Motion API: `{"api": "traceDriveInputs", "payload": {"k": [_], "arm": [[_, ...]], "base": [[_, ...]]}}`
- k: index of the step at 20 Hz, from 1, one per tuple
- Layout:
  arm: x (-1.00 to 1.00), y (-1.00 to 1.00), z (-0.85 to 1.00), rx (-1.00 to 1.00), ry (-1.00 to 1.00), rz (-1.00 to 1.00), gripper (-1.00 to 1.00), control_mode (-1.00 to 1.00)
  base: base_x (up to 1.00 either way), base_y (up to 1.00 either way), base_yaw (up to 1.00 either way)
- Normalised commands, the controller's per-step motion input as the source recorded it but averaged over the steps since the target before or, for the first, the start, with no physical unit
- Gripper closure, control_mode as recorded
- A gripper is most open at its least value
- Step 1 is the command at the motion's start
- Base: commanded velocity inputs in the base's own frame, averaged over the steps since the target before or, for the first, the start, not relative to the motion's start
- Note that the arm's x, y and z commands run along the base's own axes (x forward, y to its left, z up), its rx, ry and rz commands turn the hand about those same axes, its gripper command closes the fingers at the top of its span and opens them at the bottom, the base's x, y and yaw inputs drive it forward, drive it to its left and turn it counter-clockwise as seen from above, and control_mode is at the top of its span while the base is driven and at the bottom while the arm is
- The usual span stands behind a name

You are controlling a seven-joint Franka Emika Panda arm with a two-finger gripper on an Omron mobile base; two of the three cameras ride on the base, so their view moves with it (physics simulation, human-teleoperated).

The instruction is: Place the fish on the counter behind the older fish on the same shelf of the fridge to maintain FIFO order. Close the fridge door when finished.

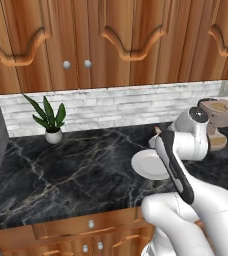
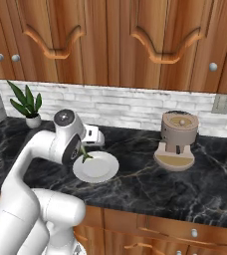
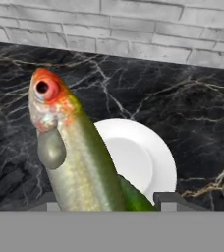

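Where the glossy black marble desk [image 1: 61, 175] runs under a pale brick backsplash [image 1: 111, 107] and a row of wooden wall cabinets [image 1: 111, 40], the jaws [image 3: 106, 202] hang above it, clenched on the fish [image 3: 77, 157]. In the hand view the fish rises from between the dark finger tips [image 3: 169, 199], its orange-red head and dark eye uppermost, its grey-green back and pale belly running down to them; the lower body is cut off at the bottom of that view. Directly below and just beyond the jaws lies a white plate [image 3: 143, 157], round and bare, flat on the marble. In the right base view a thin green sliver of the fish [image 2: 85, 155] shows at the wrist, above the far left rim of the plate [image 2: 98, 169], while the arm covers the rest. To the right of the jaws, well apart, stands a brown coffee machine [image 2: 177, 139] on its tan base. Far to the left sits a small potted plant [image 1: 51, 120] against the backsplash. Wooden drawer fronts [image 1: 86, 225] with pale knobs run under the desk edge. A grey wall outlet [image 2: 221, 104] sits on the brick at the far right.
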Motion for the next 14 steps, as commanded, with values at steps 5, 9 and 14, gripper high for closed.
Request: {"api": "traceDriveInputs", "payload": {"k": [5,9,14], "arm": [[-0.02,0.1,0.13,0.0,0.01,0.0,1.0,-1.0],[0.0,0.09,-0.09,-0.01,0.03,0.0,1.0,-1.0],[-0.01,0.01,-0.02,0.0,0.0,0.0,1.0,1.0]], "base": [[0.0,0.0,0.0],[0.0,0.0,0.0],[-0.57,-0.03,-0.11]]}}
